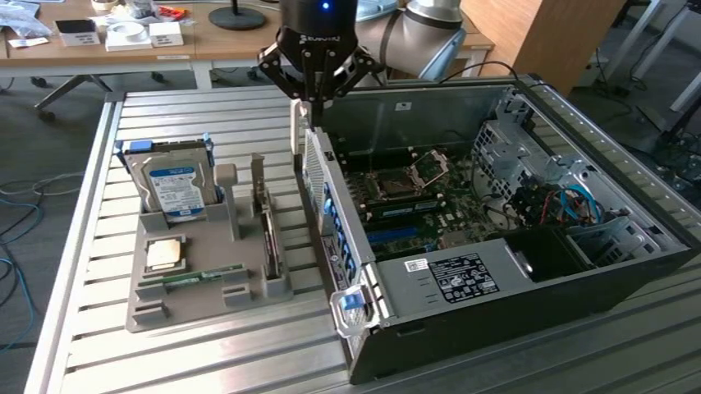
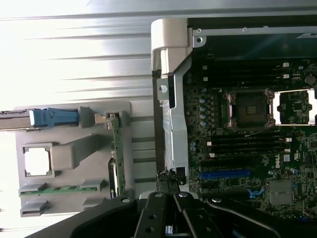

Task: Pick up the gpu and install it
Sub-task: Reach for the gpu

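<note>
We see the gpu (image 1: 266, 226) only edge-on, faces hidden, upright in the gray holder (image 1: 197, 300) beside the computer case (image 1: 438, 345). The clenched gripper (image 1: 312, 103) hangs over the case's holder-side wall, apart from the gpu. A narrow gap separates holder and case.

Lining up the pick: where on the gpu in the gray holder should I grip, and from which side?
Probably the long top edge of the gpu, near mid-length, coming straight down. It stands on edge in the gray holder, both flat faces exposed, while holder posts crowd its lower ends.
</note>
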### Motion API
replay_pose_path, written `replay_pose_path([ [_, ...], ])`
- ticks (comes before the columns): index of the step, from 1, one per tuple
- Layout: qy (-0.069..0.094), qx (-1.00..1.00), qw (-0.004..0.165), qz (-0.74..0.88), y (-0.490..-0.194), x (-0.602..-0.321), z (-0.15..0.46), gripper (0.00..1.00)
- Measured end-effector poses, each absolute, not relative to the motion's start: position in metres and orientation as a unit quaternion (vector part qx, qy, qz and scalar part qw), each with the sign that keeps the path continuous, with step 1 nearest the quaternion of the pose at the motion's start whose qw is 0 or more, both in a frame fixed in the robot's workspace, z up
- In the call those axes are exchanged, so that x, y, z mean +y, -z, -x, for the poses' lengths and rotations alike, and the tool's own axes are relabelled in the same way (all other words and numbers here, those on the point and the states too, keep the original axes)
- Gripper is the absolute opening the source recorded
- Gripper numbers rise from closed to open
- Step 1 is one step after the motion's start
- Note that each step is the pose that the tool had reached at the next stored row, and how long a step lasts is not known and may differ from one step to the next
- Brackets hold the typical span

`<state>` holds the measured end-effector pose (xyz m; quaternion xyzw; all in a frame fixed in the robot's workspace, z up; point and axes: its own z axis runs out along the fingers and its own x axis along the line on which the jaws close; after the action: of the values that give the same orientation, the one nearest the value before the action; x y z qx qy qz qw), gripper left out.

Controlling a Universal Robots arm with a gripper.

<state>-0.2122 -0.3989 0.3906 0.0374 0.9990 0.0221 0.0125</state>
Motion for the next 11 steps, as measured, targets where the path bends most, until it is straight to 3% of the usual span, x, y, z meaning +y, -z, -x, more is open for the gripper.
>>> replay_pose_path([
  [11,-0.022,0.999,0.012,-0.037,-0.390,-0.399,0.231,0.11],
])
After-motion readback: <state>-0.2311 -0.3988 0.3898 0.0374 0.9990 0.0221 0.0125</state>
